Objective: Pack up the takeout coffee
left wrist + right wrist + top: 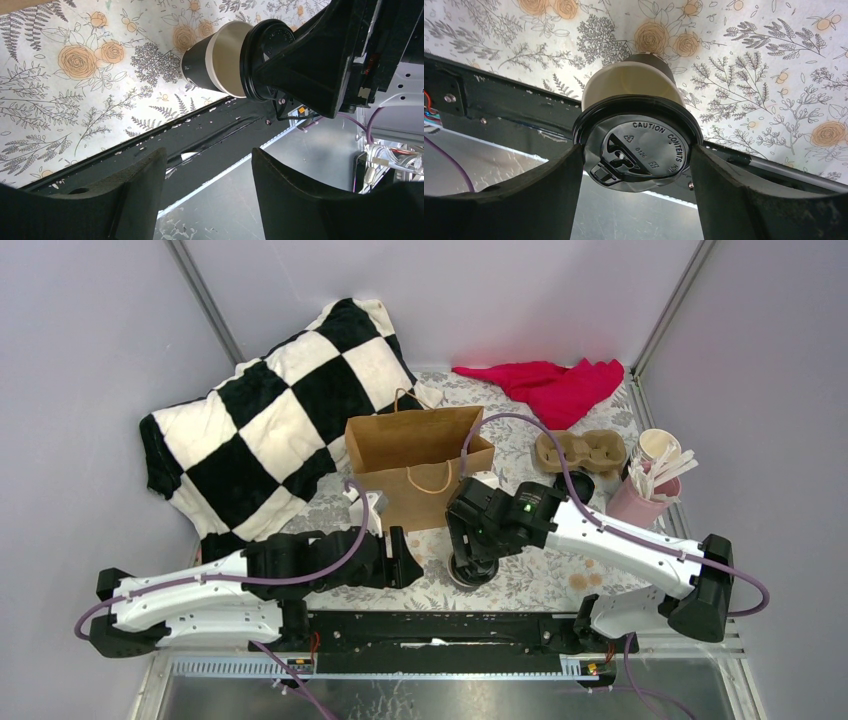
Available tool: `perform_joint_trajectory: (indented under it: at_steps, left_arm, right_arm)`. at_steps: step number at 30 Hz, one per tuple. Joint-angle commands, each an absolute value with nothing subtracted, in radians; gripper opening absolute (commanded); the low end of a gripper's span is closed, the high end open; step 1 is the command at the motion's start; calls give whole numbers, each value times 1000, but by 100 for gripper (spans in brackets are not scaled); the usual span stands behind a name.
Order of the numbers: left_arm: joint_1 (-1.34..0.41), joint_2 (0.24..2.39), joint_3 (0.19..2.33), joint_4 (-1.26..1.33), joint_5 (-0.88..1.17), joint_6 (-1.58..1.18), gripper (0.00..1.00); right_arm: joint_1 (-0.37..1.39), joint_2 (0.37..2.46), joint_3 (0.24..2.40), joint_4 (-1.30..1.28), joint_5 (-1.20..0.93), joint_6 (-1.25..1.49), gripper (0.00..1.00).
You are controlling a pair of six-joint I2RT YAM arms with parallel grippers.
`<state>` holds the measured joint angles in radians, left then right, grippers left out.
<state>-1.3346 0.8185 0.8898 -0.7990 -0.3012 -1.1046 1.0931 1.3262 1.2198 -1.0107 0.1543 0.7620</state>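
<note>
Near the front edge of the table, the right gripper, wrist angled downward, clamps the black lid above the open coffee cup. The left gripper — arm stretched low — is spread wide, empty, facing the cup.

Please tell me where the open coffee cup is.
Top view: the open coffee cup stands front centre beside the black rail, under the black lid in the right gripper.

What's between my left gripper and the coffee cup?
No object. The left wrist view shows only floral table cover and the black edge rail between the open left gripper and the coffee cup, whose lid the right gripper holds off the cup.
</note>
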Motion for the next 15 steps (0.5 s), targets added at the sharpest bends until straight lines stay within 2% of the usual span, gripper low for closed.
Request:
perform_joint_trajectory:
  at_steps: [1, 15]
  left_arm:
    - [-1341, 827, 909, -766, -319, -1108, 67]
    - [-1341, 826, 923, -792, -322, -1100, 68]
  right_arm:
    - [1103, 1334, 1221, -976, 209, 826, 73]
    - [1104, 1385, 1198, -952, 184, 845, 76]
